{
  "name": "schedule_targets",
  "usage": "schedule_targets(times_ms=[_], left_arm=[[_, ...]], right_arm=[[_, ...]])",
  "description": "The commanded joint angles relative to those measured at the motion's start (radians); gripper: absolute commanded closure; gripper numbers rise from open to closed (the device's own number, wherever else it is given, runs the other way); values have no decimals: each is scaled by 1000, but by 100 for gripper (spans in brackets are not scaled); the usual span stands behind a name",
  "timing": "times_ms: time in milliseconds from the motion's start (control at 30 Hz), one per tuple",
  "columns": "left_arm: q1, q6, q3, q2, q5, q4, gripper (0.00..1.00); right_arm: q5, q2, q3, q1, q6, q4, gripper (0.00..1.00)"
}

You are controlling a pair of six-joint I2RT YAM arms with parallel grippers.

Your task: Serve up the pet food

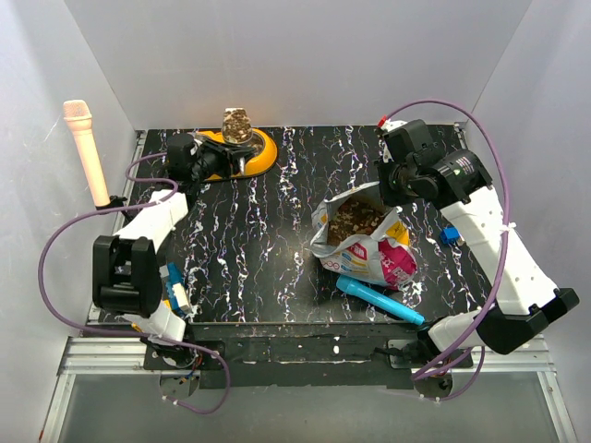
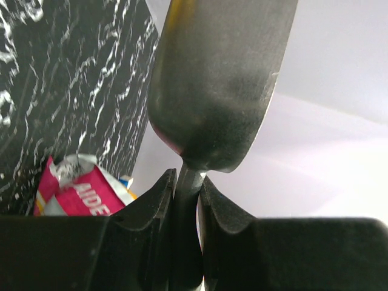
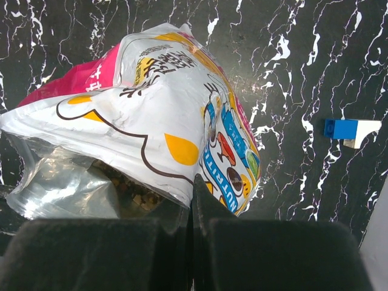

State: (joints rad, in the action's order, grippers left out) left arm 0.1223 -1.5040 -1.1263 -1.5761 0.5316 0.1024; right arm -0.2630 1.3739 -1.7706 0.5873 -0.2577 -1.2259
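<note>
Left fingers pinch the scoop handle; right fingers pinch the pouch holding kibble.

The right gripper fills the bottom of the frame, its two black fingers pressed together with the lower edge of the pouch pinched between them. The pouch lies slanted from upper left toward the centre, white with yellow patches, a magenta side at upper left and a blue-and-yellow panel at its right end. At lower left its mouth gapes, showing silvery film, and a little pet food — small brown pieces — sits in shadow just inside. The table is black with white veining. Near the right edge, well apart from the pouch, lies a small blue-and-white block.
</note>
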Motion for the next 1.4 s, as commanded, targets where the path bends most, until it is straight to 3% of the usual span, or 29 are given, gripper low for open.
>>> schedule_targets(times_ms=[0,300,767,1367], left_arm=[[-49,-10,-35,-65,-42,196,100],[-102,-61,29,-173,-125,374,100],[-112,-239,122,-248,-301,434,100],[-113,-366,-35,-383,-387,355,100]], right_arm=[[-12,-84,-53,-9,0,154,99],[-18,-90,-39,-9,8,154,99],[-48,-104,-35,-9,23,155,99],[-61,-99,-44,-9,29,151,99]])
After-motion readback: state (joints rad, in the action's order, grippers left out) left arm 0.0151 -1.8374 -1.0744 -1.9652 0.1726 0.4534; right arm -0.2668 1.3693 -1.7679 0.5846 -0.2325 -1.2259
